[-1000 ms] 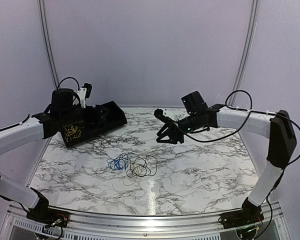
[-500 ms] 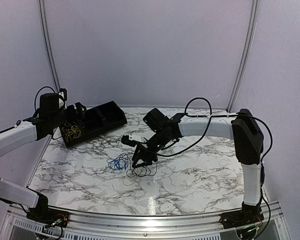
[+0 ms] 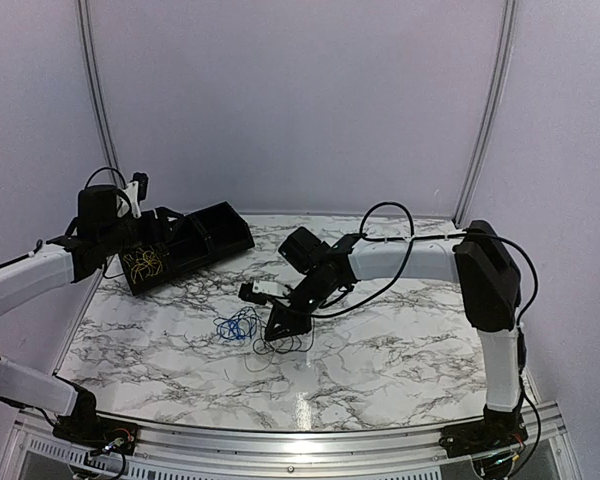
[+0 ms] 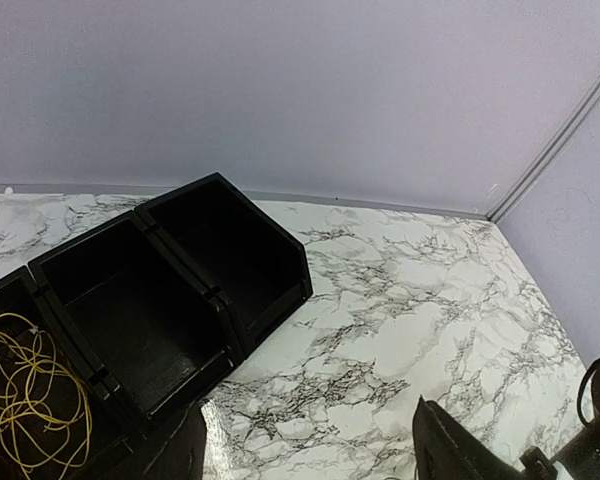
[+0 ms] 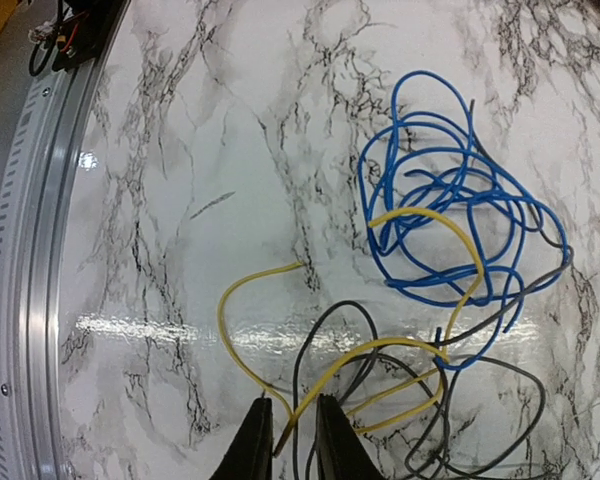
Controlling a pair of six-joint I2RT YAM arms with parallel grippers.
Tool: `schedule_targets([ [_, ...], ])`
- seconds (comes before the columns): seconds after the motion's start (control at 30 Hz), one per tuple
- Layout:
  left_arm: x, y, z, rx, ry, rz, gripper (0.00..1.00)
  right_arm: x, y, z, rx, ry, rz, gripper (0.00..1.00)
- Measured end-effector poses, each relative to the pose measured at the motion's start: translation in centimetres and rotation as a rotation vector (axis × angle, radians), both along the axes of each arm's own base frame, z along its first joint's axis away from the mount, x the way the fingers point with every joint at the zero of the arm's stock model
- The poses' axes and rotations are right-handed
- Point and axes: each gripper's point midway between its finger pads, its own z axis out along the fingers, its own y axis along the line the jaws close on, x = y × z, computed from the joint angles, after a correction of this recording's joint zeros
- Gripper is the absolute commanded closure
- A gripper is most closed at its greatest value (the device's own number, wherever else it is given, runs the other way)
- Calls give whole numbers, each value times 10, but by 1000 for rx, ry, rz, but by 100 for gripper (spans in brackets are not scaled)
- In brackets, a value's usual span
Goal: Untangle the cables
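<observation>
On the glossy veined marble table [image 5: 170,140], the cables [image 5: 440,250] lie as a loose tangle of thin blue, yellow and grey loops; the right gripper [image 5: 291,408] straddles a yellow strand [image 5: 221,315], jaws barely apart. Farther back, the left gripper [image 4: 310,455] gapes empty near a black plastic bin [image 4: 272,300] holding a yellow coil [image 4: 30,400].

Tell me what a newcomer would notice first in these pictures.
The right gripper is down at a tangle of blue, yellow and dark cables mid-table, its jaws narrow around a yellow strand. At the far left, a black three-compartment bin holds one yellow cable in its end compartment.
</observation>
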Motion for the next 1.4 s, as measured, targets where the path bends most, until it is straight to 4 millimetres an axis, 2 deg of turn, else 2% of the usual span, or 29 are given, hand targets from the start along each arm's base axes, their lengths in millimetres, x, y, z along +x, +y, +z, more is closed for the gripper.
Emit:
schedule_targets([
  [0.1,-1,-3,1,0,-5,-23,26,7,-1,-2,-17,-29,-26,99],
  [0.2,-3,-8,0,7,-8,-51,26,12,-2,-3,-29,-49,-48,100],
  [0.33,-5,-17,-3,42,-16,-75,18,11,-4,5,-19,-61,-51,100],
  [0.4,-10,-29,-6,78,-20,-93,16,9,-5,19,3,-71,-48,100],
  [0.5,-27,-59,-9,139,-34,-158,18,8,-6,52,59,-108,-48,100],
  [0.6,-52,-88,1,151,-76,-239,21,8,-7,90,125,-157,-52,100],
  [0.7,-74,-93,9,96,-134,-264,23,9,-9,111,167,-184,-64,100],
  [0.77,-91,-97,-2,56,-152,-277,23,10,-10,119,187,-192,-73,100],
  [0.9,-127,-124,-51,40,-89,-356,25,16,-11,117,186,-185,-91,100],
  [0.97,-138,-137,-64,42,-68,-380,26,18,-12,114,181,-173,-101,100],
  [1.13,-133,-153,-76,4,-56,-352,28,19,-12,113,179,-163,-106,100],
  [1.37,-113,-173,-110,-7,-6,-323,30,17,-12,113,185,-157,-100,100],
  [1.4,-109,-177,-114,-14,0,-320,33,17,-11,114,187,-155,-98,100],
])
